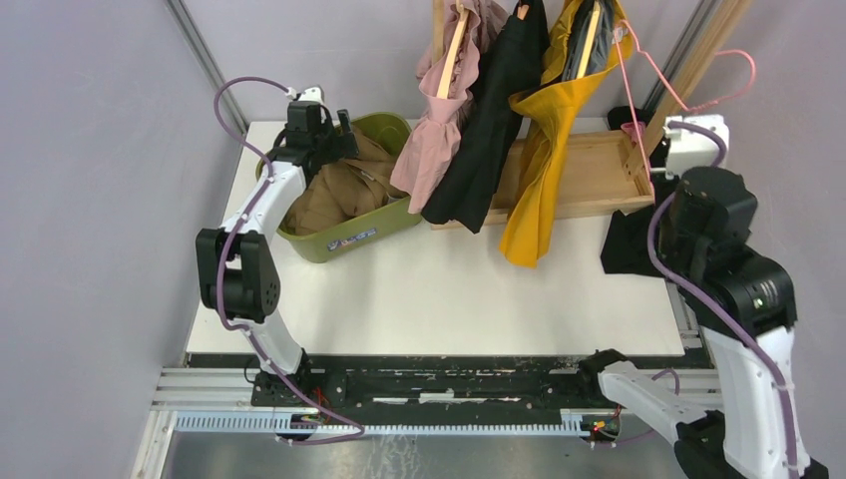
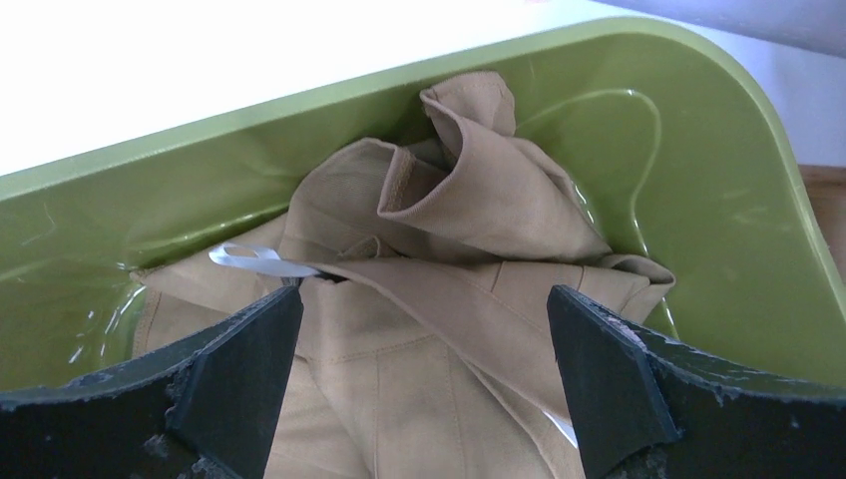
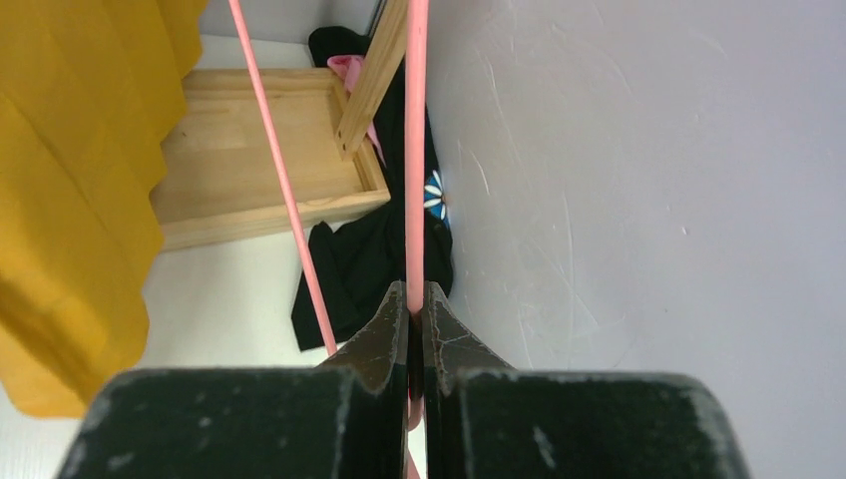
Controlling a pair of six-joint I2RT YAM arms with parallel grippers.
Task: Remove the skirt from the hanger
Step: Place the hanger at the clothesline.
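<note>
The tan skirt [image 1: 344,190] lies crumpled inside the green basket [image 1: 344,244] at the table's back left, off any hanger. My left gripper [image 2: 424,299] hovers just above the skirt [image 2: 449,249], jaws wide open and holding nothing. A white label loop shows beside its left finger [image 2: 239,369]. The empty pink wire hanger [image 1: 638,75] is held up in the air at the back right by the wooden rack. My right gripper [image 3: 416,294] is shut on one thin pink rod of that hanger [image 3: 415,150], close to the right wall.
A pink garment [image 1: 439,130], a black one [image 1: 489,130] and a mustard one [image 1: 544,170] hang from the rack over its wooden base [image 1: 589,175]. A black cloth [image 3: 369,259] lies on the table by the right wall. The basket's walls [image 2: 698,200] surround the left gripper.
</note>
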